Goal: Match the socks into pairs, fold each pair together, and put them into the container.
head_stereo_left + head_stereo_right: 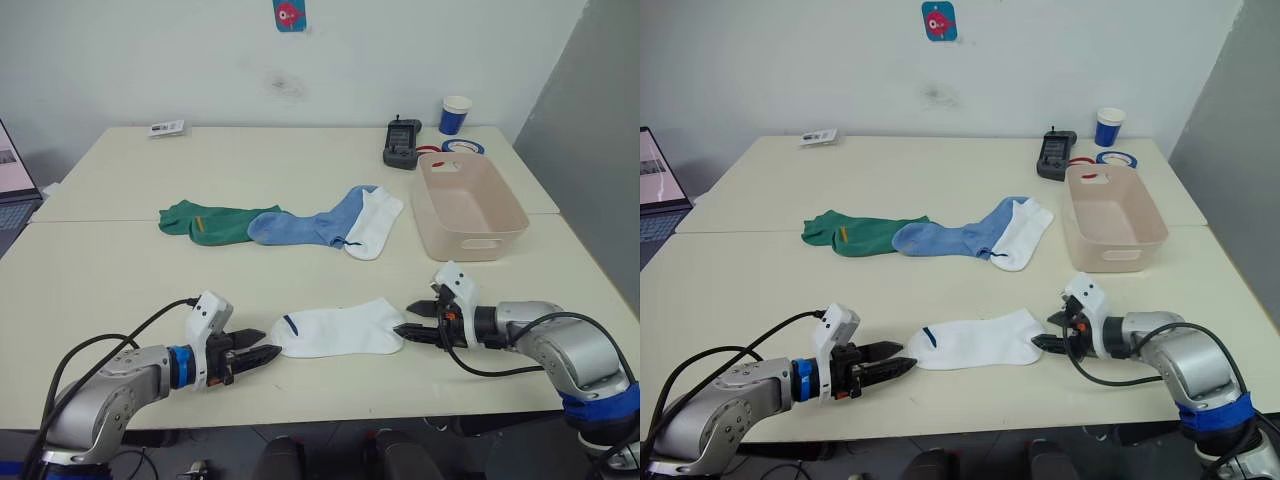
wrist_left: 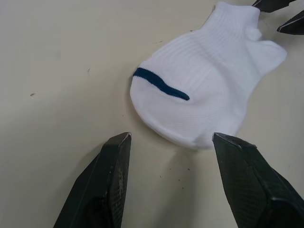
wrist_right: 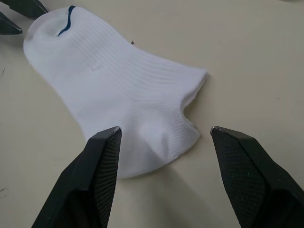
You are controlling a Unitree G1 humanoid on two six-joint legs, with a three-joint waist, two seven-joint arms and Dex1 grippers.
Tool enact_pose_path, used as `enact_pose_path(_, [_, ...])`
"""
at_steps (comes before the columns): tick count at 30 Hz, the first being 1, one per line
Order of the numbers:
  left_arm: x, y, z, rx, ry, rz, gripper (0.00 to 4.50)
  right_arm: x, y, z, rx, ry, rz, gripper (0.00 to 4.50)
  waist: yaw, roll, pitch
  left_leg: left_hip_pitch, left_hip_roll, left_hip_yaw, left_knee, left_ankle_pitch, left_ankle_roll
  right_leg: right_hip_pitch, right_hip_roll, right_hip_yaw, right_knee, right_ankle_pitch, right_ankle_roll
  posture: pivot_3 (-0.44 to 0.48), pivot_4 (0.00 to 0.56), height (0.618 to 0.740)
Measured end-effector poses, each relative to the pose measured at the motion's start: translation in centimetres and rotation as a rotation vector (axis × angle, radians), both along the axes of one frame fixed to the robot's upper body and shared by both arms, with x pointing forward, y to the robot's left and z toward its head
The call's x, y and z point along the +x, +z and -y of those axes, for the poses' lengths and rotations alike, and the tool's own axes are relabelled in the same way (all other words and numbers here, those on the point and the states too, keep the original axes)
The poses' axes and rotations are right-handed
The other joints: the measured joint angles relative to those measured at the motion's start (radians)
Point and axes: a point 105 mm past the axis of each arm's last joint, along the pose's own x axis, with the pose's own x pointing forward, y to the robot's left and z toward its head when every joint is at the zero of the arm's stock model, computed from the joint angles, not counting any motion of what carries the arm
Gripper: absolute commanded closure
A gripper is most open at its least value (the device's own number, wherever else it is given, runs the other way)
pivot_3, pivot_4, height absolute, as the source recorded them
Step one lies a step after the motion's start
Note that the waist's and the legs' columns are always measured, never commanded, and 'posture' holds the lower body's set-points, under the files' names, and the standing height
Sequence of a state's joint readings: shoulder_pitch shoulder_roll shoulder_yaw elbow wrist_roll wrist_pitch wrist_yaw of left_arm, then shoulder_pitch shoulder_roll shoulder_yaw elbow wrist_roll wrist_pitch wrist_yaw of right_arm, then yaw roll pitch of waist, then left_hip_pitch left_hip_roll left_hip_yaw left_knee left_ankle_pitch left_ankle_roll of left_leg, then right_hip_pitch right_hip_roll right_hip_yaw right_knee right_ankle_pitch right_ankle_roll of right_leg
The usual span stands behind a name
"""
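While flat on the table (image 1: 120, 290), white sock (image 1: 340, 331) between two released end effectors, left (image 1: 268, 352), right (image 1: 407, 320).

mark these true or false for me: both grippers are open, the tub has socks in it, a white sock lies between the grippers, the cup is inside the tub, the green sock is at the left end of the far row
1. Both grippers are open. True: the left gripper and right gripper each show spread fingers, holding nothing.
2. The container has socks in it. False: its inside looks bare.
3. A white sock lies flat between the two grippers. True: one gripper faces each end.
4. The blue-and-white paper cup is inside the container. False: it stands on the table behind it.
5. The dark green sock is at the robot's left end of the far row. True: the light blue sock and another white sock follow.
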State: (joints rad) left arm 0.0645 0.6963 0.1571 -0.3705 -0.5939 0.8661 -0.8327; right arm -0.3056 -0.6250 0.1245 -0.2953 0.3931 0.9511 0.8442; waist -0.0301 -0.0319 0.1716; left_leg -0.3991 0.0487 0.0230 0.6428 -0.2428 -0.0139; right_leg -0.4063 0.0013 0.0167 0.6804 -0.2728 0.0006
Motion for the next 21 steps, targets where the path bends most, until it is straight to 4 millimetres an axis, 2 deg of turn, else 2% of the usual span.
enact_pose_path(5, [0.4,-0.2,1.0,-0.028,0.023,0.014,1.68,0.4,-0.5,-0.1,-0.005,-0.005,0.0,1.28,0.002,0.001,0.0,0.0,-0.001,0.0,0.0,0.0,0.0,0.001,-0.001,0.0,0.0,0.0,0.0,0.0,0.15,0.74])
enact_pose_path(8, [0.7,-0.2,1.7,-0.041,0.024,0.019,1.64,0.6,-0.5,-0.3,0.0,-0.004,0.002,1.85,0.005,0.0,-0.001,0.0,-0.001,-0.001,0.0,0.0,0.0,0.001,-0.001,-0.001,0.0,0.0,0.0,0.0,0.15,0.74])
enact_pose_path(15, [1.0,-0.6,1.3,-0.028,0.055,0.012,3.75,0.5,-0.6,-0.6,0.017,-0.003,-0.017,4.34,0.005,0.0,-0.001,0.0,-0.001,0.0,0.0,0.0,0.0,0.001,-0.001,0.0,0.0,0.0,0.0,0.0,0.15,0.74])
enact_pose_path(16, [1.0,-0.7,1.2,-0.025,0.058,0.011,4.07,0.4,-0.6,-0.7,0.025,0.0,-0.023,4.5,0.005,0.0,-0.001,0.0,-0.001,-0.001,0.0,0.0,0.0,0.001,-0.001,0.0,0.0,0.0,0.0,0.0,0.15,0.74])
enact_pose_path(18, [1.1,-0.8,1.0,-0.022,0.063,0.006,4.47,0.2,-0.4,-1.1,0.037,0.009,-0.027,4.5,0.004,0.0,-0.001,0.0,-0.001,-0.001,0.0,0.0,0.0,0.001,-0.001,0.0,0.0,0.0,0.0,0.0,0.15,0.74])
enact_pose_path(21, [1.1,-0.8,1.1,-0.023,0.063,0.005,4.47,0.0,-0.1,-1.5,0.043,0.021,-0.021,4.5,0.004,0.0,-0.001,0.0,-0.001,-0.001,0.0,0.0,0.0,0.001,-0.001,0.0,0.0,0.0,0.001,0.0,0.15,0.74])
